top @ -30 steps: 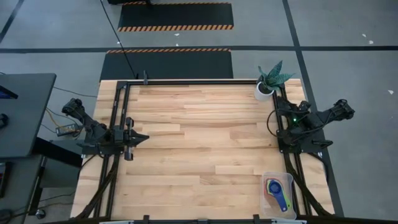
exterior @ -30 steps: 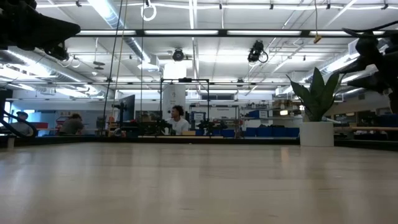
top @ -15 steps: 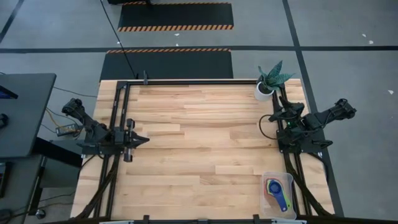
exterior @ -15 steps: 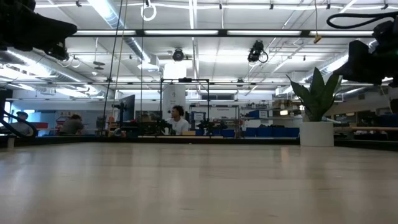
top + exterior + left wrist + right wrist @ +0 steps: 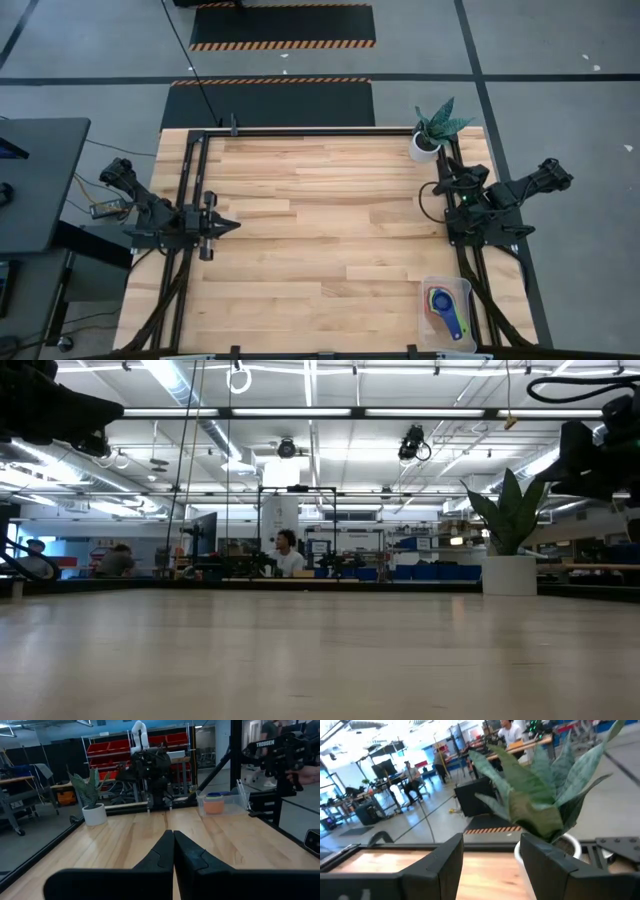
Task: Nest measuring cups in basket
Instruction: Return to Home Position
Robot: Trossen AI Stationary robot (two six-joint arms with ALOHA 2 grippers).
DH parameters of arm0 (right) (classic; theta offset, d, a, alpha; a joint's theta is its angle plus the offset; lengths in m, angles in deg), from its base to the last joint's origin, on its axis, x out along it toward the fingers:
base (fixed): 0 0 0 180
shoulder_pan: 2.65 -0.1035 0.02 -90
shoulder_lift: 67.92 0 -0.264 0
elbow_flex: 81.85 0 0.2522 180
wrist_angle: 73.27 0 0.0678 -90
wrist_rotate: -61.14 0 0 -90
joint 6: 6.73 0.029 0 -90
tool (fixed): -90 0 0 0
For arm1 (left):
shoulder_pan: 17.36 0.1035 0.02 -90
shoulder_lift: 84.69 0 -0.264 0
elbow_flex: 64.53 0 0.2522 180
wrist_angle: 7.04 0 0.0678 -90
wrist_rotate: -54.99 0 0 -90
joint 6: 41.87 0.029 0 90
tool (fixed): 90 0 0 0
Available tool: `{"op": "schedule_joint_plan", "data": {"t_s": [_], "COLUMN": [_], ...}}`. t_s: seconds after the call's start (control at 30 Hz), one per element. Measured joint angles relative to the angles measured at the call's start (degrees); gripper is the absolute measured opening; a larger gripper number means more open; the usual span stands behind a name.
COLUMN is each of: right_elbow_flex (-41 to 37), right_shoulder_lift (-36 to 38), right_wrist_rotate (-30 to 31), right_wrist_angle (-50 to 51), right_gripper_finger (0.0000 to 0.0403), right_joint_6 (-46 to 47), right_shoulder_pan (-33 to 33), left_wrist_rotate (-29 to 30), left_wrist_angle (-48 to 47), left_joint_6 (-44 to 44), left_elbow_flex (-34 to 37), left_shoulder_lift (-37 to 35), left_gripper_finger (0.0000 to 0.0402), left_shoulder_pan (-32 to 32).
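We find the measuring cups (image 5: 445, 308) nested in the basket (image 5: 466, 286) at the surface's (image 5: 320, 220) right corner, so the left arm parks clear while the right arm still moves: left gripper (image 5: 173, 851) together, right gripper (image 5: 490, 865) apart by the plant (image 5: 540, 800).

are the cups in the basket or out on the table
In. The nested cups sit inside the clear basket at the table's right edge; the left arm waits and the right arm moves at its sides.
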Motion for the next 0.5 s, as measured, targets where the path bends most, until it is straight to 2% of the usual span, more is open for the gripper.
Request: {"op": "schedule_joint_plan", "data": {"t_s": [0.23, 0.5], "right_elbow_flex": [0.00, 0.07], "right_shoulder_lift": [-0.14, -4.27], "right_wrist_rotate": [-5.32, -4.69], "right_wrist_angle": [-2.72, -2.80], "right_gripper_finger": [0.0203, 0.0203], "right_joint_6": [-5.04, -3.68], "right_shoulder_pan": [-2.34, -7.53], "left_wrist_rotate": [0.20, 0.22], "left_wrist_angle": [-0.38, -1.35], "left_joint_6": [0.02, 0.02], "left_elbow_flex": [0.00, 0.00], "left_shoulder_lift": [-0.02, -0.02], "left_gripper_finger": [0.0007, 0.0007], "left_shoulder_pan": [0.02, 0.00]}}
